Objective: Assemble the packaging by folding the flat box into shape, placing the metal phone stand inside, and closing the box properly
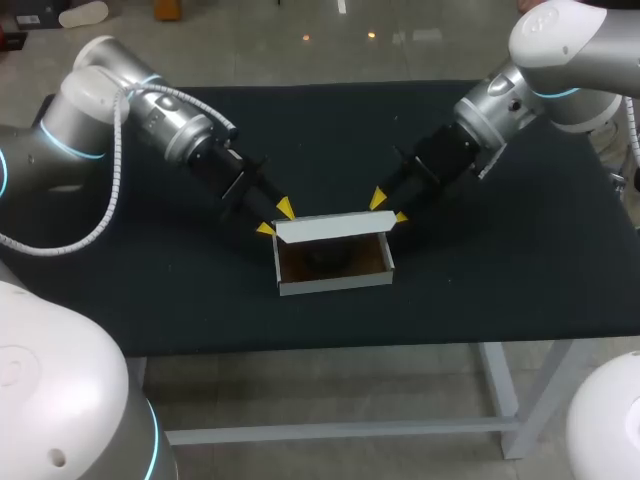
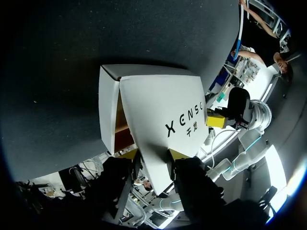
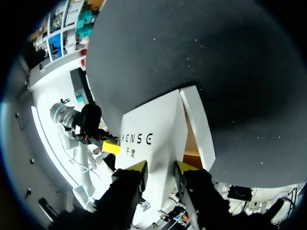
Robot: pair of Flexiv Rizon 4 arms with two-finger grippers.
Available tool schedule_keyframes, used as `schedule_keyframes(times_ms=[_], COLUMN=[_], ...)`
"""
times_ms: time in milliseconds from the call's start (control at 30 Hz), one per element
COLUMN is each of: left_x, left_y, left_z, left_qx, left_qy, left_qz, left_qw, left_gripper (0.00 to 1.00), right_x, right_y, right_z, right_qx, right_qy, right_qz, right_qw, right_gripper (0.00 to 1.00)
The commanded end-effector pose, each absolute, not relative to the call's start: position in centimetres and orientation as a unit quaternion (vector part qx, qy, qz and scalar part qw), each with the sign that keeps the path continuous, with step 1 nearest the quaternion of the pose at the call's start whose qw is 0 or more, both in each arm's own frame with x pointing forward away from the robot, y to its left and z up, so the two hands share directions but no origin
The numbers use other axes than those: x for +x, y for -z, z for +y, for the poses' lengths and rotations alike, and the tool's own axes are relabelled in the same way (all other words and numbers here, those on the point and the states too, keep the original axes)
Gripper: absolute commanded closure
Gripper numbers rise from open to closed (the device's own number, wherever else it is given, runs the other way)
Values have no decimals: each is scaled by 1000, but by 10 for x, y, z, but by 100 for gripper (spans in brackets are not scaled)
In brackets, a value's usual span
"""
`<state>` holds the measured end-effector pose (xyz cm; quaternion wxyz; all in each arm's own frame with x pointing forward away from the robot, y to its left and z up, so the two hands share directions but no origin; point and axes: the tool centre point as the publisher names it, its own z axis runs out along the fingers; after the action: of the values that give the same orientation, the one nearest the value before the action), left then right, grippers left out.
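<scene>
A white box [image 1: 335, 281] with a brown inside stands open in the middle of the black table [image 1: 500, 290]. A dark shape, the phone stand [image 1: 325, 258], lies inside it. The white lid [image 1: 330, 227] is raised along the box's far edge. My left gripper [image 1: 275, 218] holds the lid's left end and my right gripper [image 1: 388, 207] holds its right end. In the left wrist view the lid [image 2: 163, 105] runs between the fingers of my left gripper [image 2: 153, 154], touching both. The right wrist view shows the lid [image 3: 151, 134] likewise clamped in my right gripper [image 3: 160, 166].
Black cloth covers the table all around the box. Each wrist view shows my other arm's yellow tip beyond the lid's far end, the right gripper [image 2: 216, 120] in one and the left gripper [image 3: 110, 146] in the other.
</scene>
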<state>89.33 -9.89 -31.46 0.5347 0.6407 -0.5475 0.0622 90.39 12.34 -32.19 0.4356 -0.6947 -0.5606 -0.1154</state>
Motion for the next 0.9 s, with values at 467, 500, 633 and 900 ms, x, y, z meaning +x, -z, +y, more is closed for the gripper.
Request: schedule_keyframes(times_ms=[467,500,633,900], left_x=[900,900,900,900], left_y=[314,314,313,313], left_z=[-111,-111,-111,-112], left_qx=[646,646,645,645], left_qy=[-65,-66,-67,-66], left_qz=[-532,-531,-529,-530], left_qw=[543,545,547,546], left_gripper=[59,60,60,62], right_x=[908,908,908,908], right_y=[321,321,320,320], right_z=[131,131,131,131], right_qx=[-693,-693,-694,-697], right_qy=[114,114,115,118], right_qz=[-561,-561,-560,-556], right_qw=[438,438,438,436], right_gripper=[62,62,62,62])
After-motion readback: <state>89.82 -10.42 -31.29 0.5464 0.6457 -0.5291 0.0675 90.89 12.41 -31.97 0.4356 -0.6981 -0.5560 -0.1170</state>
